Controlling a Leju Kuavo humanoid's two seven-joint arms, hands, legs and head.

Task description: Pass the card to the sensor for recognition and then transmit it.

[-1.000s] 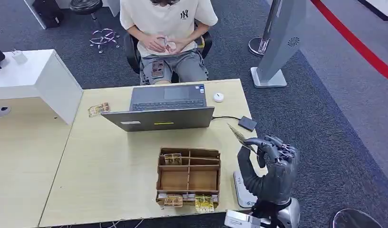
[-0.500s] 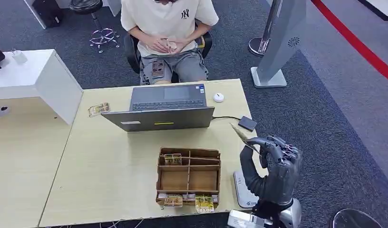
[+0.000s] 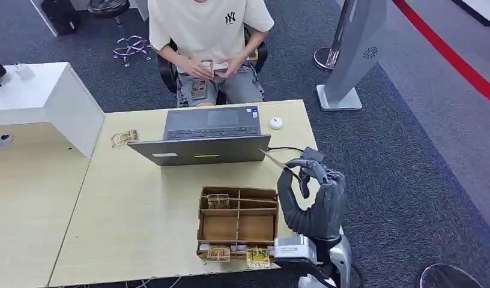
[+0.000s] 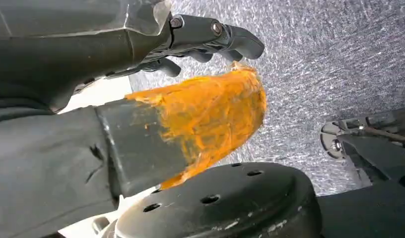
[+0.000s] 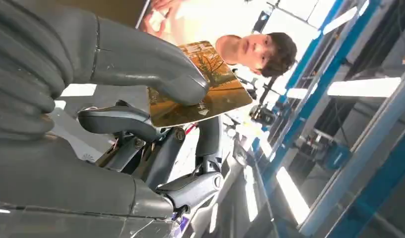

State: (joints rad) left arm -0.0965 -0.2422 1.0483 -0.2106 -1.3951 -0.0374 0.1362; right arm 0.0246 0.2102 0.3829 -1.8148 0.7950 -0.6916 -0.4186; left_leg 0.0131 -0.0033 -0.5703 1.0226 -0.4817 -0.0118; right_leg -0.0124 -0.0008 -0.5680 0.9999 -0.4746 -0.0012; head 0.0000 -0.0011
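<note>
Pinched between the thick grey thumb and a darker finger of the right hand (image 3: 311, 192), the thin gold-brown card (image 5: 198, 84) with a printed tree pattern sits raised above the table's right part, its free edge reaching toward the laptop; in the head view the card (image 3: 278, 163) shows nearly edge-on as a slim tilted sliver. The right wrist view shows its printed face clearly, the thumb pressing on one side and a finger under it, the other fingers curled loosely below. The right hand stands upright on its silver forearm, just right of the brown cardboard organiser box (image 3: 238, 222) with open compartments, which holds gold cards in its near and far slots. Beyond the hand lies a small dark square sensor pad (image 3: 313, 155) with a black cable running toward the open grey laptop (image 3: 208, 133). A small white round mouse (image 3: 276, 123) rests beside the laptop's right corner, and a loose gold card (image 3: 124, 138) lies left of it on the pale wooden table (image 3: 140, 210). A person in a cream T-shirt (image 3: 208, 27) sits on a chair across the table, both hands together at the lap. The left hand (image 4: 210, 42) hangs over grey carpet, its dark fingers slightly curled and its thumb tip wrapped in orange tape, holding nothing.
</note>
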